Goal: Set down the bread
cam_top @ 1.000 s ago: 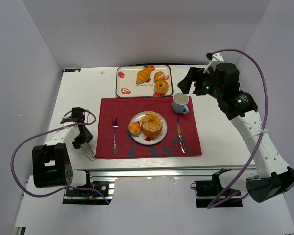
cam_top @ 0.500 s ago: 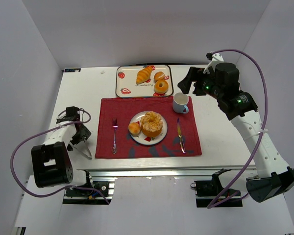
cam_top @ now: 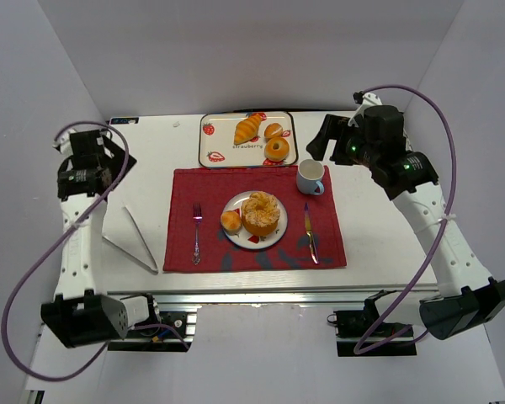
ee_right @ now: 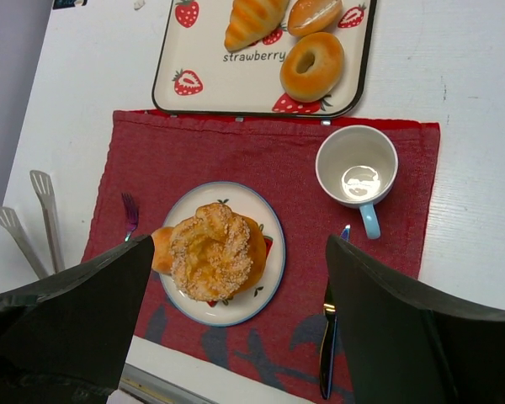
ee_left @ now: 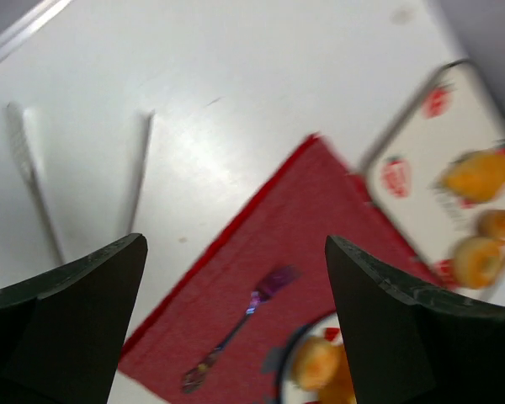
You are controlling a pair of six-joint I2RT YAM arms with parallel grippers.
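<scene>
We see the ring-shaped loaf (cam_top: 261, 213) sitting on the blue-rimmed plate (cam_top: 254, 247) in the middle of the red placemat (cam_top: 181, 189). The small bun (cam_top: 231, 220) touches the loaf at its 9 o'clock. Our left gripper (ee_left: 234, 244) hangs high off the placemat's 10 o'clock, its fingers spread wide with nothing between them. Our right gripper (ee_right: 240, 242), at the plate's 2 o'clock, is likewise spread and empty. Metal tongs (cam_top: 135, 240) lie on the table (cam_top: 370, 252) at the plate's 8 o'clock.
</scene>
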